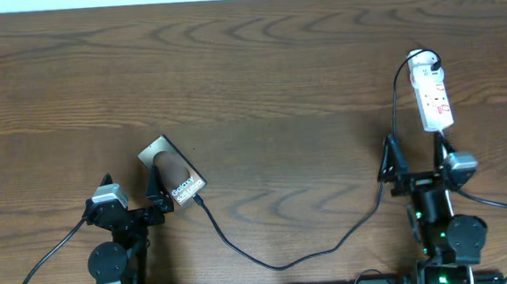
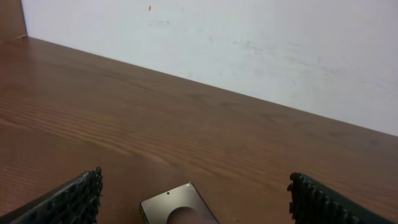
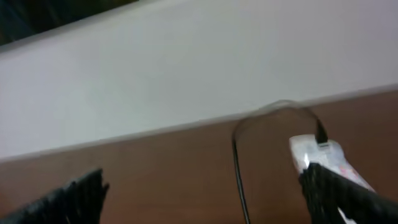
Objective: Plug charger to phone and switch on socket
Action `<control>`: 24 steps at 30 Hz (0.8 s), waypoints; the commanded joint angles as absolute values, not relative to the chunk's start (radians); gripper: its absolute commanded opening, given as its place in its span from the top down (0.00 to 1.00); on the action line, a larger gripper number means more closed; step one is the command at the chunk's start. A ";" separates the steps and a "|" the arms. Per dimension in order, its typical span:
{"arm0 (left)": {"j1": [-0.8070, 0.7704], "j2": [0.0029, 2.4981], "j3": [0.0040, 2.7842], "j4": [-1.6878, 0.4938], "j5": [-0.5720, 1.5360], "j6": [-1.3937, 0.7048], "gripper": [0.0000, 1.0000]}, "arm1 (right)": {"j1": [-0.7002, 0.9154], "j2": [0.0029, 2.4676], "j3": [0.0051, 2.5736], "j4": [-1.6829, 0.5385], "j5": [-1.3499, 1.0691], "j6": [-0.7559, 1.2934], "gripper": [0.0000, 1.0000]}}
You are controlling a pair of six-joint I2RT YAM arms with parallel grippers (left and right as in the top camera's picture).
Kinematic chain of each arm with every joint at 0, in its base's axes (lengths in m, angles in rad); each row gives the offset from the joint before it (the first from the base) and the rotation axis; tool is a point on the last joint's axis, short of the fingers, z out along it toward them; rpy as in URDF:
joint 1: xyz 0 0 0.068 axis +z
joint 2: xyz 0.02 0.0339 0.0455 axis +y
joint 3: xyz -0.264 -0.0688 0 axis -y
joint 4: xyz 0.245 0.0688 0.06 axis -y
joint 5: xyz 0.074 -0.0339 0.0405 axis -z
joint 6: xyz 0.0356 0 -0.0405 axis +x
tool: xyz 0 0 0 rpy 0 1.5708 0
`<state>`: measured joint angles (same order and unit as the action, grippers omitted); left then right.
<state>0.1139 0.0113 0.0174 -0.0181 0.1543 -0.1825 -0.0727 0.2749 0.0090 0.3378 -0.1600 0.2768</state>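
Since the right gripper (image 1: 414, 154) has its two fingers spread wide with nothing between them, it looks free for the switch. Ahead of it, a little toward its right finger, lies the socket (image 1: 433, 94). It is near the fingertip but apart from it, and its long axis runs away from the hand, almost in line with a forward reach. Red switch marks show on its top face, though I cannot tell whether one is on.

From the strip's far end the charger (image 3: 237, 174) cable curves back past this hand's left finger. It then sweeps well off to the left over the table (image 1: 257, 61) to the phone (image 1: 175, 176).

The phone lies slantwise, its far end just ahead of the left gripper (image 2: 194, 184), whose fingers are also spread and pinching nothing. The plug tip meets the phone's near short edge and, by my reading, is seated. If so, only the switch remains. The right hand is much the nearer, and the press falls forward and slightly right.
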 commanded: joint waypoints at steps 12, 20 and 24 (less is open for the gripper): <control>0.110 0.006 0.004 -0.056 0.171 -0.176 0.06 | 0.054 0.006 0.006 -0.055 0.257 0.329 0.01; 0.110 0.006 0.004 -0.056 0.171 -0.176 0.06 | 0.054 0.005 0.006 -0.053 0.270 0.309 0.01; 0.110 0.006 0.004 -0.056 0.171 -0.176 0.06 | 0.054 0.005 0.006 -0.050 0.262 0.306 0.01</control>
